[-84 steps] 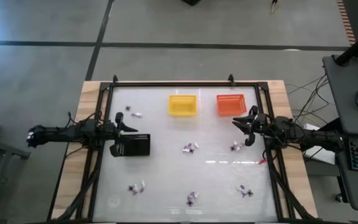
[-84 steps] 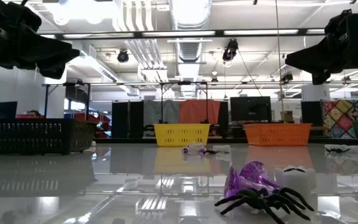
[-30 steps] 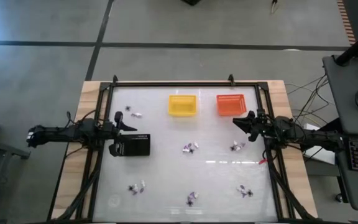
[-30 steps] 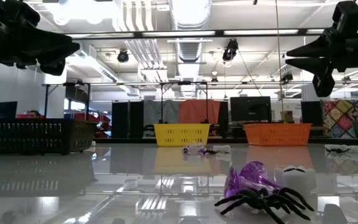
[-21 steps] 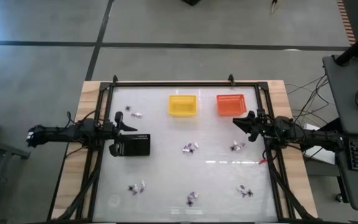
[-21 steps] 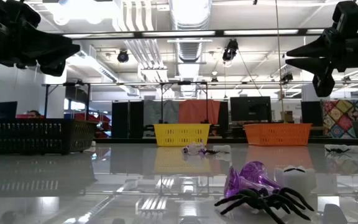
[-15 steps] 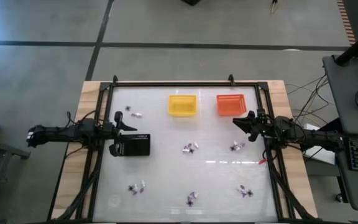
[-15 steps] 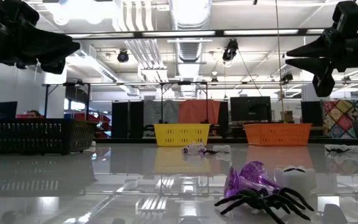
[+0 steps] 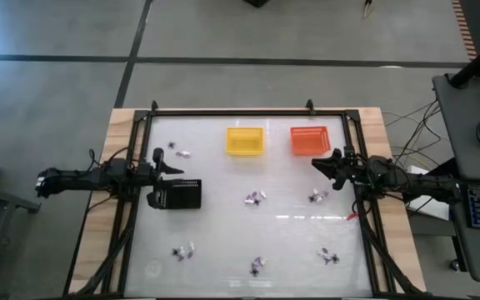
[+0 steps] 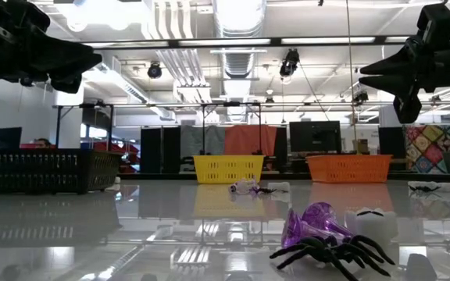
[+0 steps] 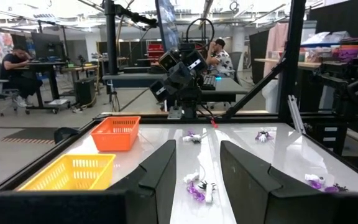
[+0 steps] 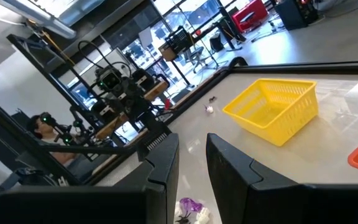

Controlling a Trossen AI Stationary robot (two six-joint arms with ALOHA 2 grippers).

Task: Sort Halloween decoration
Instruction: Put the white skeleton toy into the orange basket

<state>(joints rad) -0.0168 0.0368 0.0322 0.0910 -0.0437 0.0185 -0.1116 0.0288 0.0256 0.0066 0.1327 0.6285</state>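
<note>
A: Looking at the Halloween decoration (image 9: 255, 197) lying in small clusters across the desk (image 9: 223, 225): centre, centre right, upper left and along the lower edge of the frame. Seeing none of it in the yellow basket (image 9: 244, 129) or the orange basket (image 9: 309, 129).

B: Noting the left hand (image 9: 169, 169) hanging released and empty at middle left, just beside the black tray (image 9: 182, 200). Noting the right hand (image 9: 322, 165) likewise released and empty at middle right, near the orange basket.

A: Worrying about pinching two trinkets at once, with pieces in each cluster close together.

B: Probably also risking a tiny piece skidding off on that glossy top, or landing in the wrong basket.
</note>
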